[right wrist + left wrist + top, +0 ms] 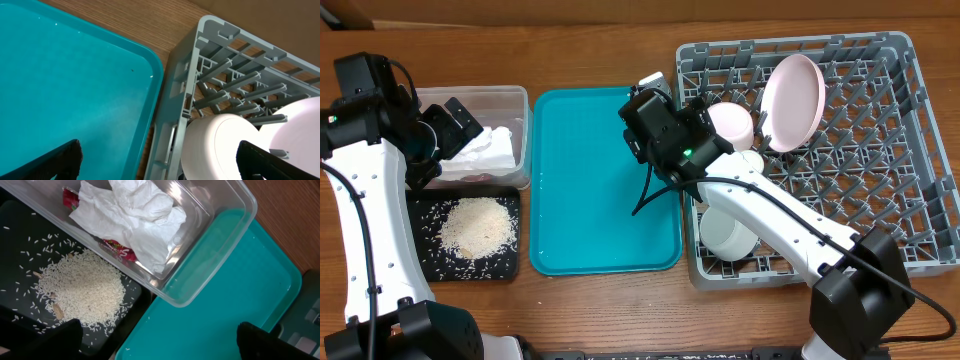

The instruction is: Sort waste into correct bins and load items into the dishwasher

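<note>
Large square grey plastic dish rack [910, 150] holds the round pale pink plate [792, 100] on edge among its pegs: stiff, slick, probably breakable, so grip the rim. Crumpled white paper tissue [135, 220] lies in the clear deep plastic tub [250, 202]: light, soft, pinch anywhere. Left gripper [160, 342] and right gripper [160, 160]: fingers wide, empty.

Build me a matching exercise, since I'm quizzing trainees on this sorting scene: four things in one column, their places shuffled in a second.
Things
1. rice grains
2. white tissue
3. pink plate
4. teal tray

Places
A. propped among the pegs of the grey dish rack
B. flat on the table, beside that rack
C. inside the clear tub
D. heaped on the black tray

Pairs: 1-D, 2-C, 3-A, 4-B
</note>
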Action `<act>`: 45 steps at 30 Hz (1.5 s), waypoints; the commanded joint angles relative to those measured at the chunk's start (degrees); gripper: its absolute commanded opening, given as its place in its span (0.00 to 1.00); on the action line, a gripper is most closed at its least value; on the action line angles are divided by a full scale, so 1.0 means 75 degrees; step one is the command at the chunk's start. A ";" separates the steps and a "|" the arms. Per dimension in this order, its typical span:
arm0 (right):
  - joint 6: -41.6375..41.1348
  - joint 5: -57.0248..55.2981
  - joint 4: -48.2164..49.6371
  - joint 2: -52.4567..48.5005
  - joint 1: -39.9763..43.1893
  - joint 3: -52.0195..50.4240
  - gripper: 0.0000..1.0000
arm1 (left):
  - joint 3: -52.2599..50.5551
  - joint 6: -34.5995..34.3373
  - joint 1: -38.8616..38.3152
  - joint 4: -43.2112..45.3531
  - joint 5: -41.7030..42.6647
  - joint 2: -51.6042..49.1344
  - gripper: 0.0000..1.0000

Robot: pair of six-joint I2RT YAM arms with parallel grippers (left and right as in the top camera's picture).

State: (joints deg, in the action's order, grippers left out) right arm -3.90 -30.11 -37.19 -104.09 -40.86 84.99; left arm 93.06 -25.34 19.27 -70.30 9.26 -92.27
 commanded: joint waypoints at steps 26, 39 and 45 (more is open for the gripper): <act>-0.0105 0.1714 -0.1658 0.8297 0.0172 0.0017 1.00 | 0.0163 0.0006 0.0006 0.0012 0.0026 0.0061 1.00; -0.0102 0.2022 -0.4488 1.0214 0.0172 -0.0207 1.00 | 0.0163 0.0006 0.0006 0.0009 0.0026 0.0061 1.00; -0.0493 0.2031 -0.3963 1.0433 0.0154 -0.1486 1.00 | 0.0163 0.0003 0.0006 0.0012 0.0026 0.0061 1.00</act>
State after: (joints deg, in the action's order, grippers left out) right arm -4.80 -15.25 -69.41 -26.74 -39.79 79.05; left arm 93.06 -25.34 19.27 -70.28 9.26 -92.27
